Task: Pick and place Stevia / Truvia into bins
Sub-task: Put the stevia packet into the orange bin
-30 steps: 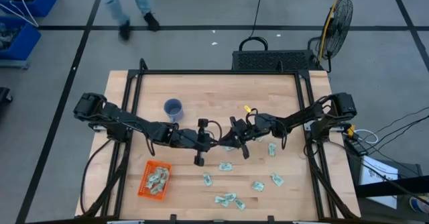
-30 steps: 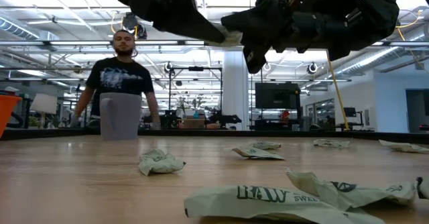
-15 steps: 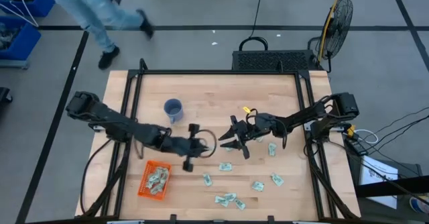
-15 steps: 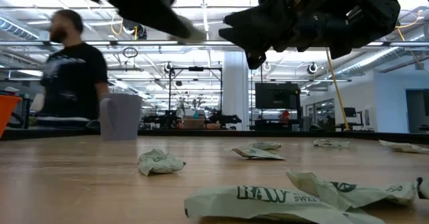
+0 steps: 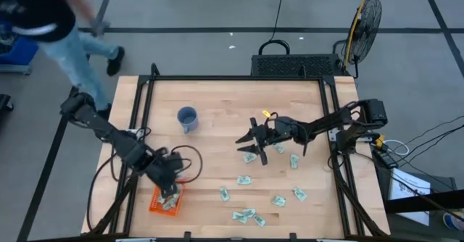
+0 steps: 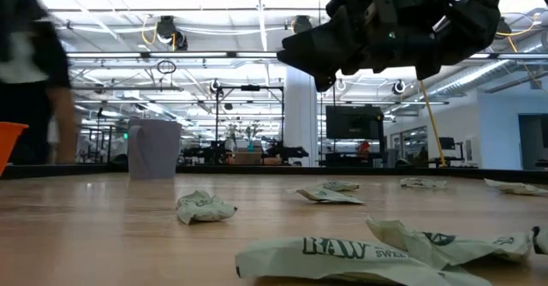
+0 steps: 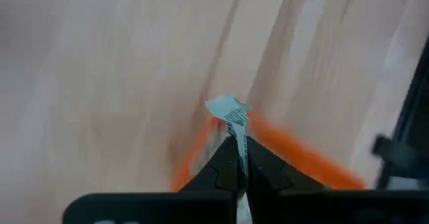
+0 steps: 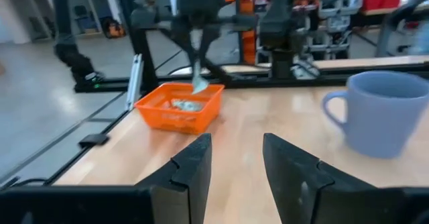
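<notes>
Several pale green Stevia / Truvia sachets lie flat on the wooden table's near right half, and a few more lie inside the orange bin at the near left. My left gripper hangs over that bin, shut on one sachet. My right gripper stands open and level above mid-table with nothing between its fingers. It points toward the bin and toward the left gripper. My left gripper pinches one sachet between its two fingers, by the end nearest them. The fingers come from above, pointing steeply down. The sachet's free end sticks out beyond the fingertips and hangs clear over the orange bin.
A blue cup stands on the far left part of the table. Loose sachets are strewn across the near right area. A person walks on the floor beyond the table's far left corner. Black frame rails run along the table's sides.
My left gripper has swung from mid-table, beside the right gripper, toward the near left and now hangs over the orange bin. It has tipped to point down and carries the sachet clear of the table. My right gripper has opened and let go, staying in place.
</notes>
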Controlling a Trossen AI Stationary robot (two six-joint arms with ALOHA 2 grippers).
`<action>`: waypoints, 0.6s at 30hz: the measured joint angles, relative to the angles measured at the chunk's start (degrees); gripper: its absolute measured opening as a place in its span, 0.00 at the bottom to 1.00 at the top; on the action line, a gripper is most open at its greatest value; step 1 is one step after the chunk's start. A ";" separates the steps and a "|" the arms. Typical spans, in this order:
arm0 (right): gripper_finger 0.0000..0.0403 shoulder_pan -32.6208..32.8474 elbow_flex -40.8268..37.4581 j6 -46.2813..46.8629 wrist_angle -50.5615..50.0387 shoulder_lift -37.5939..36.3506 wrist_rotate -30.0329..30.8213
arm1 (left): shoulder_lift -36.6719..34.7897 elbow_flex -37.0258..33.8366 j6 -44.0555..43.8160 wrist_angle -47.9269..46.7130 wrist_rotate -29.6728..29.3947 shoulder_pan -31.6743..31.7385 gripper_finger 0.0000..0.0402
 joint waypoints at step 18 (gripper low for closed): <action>0.32 -4.76 0.00 0.07 5.89 0.00 -0.07 | 12.02 0.00 -27.63 -8.22 9.10 -8.62 0.22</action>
